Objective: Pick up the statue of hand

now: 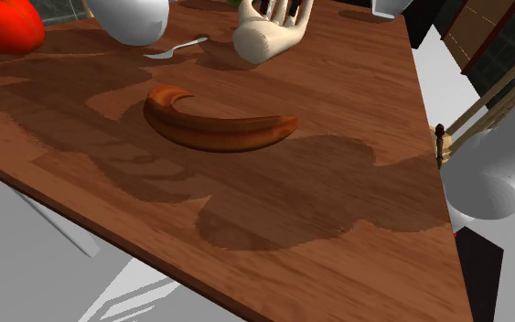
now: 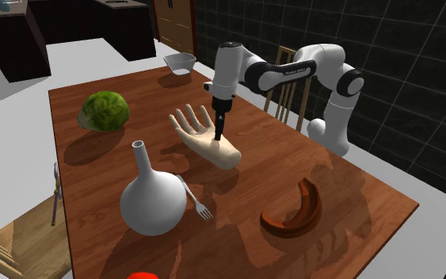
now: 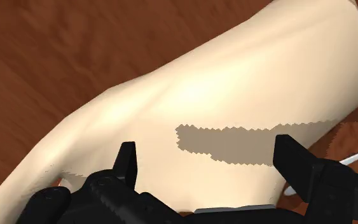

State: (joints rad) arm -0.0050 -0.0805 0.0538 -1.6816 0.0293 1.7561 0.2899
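- A cream, smooth, matte statue of an open hand (image 2: pixel 193 127) is seen lying on a brown wooden table (image 2: pixel 348 190) with a visible plank grain. Its fingers are spread, and its thick, rounded wrist end is turned toward a brown, crescent-shaped wooden piece; off to one side is a white bulbous vase with a narrow neck (image 2: pixel 154 202).
- In the shoulder view the statue (image 1: pixel 266 35) is found at the far edge of the table (image 1: pixel 337 91), beyond the glossy, brown, crescent-shaped wooden piece (image 1: pixel 219 126).
- A small pale metal fork (image 2: pixel 198 203) is laid just beside the vase, near the statue's wrist end.
- A green, rough-surfaced, leafy round object (image 2: pixel 104 111) (possibly a cabbage) is set well apart from the statue, nearer the table's far corner.
- The black two-finger gripper (image 2: pixel 220 131) is pointed straight down over the statue's wrist portion, carried by the white arm (image 2: pixel 276 73).
- In the wrist view the gripper (image 3: pixel 212 167) is spread wide, its fingers (image 3: pixel 128 164) standing apart over the statue's smooth cream surface (image 3: pixel 222 83). A grey shadow is cast on that surface between them, and nothing is clasped.
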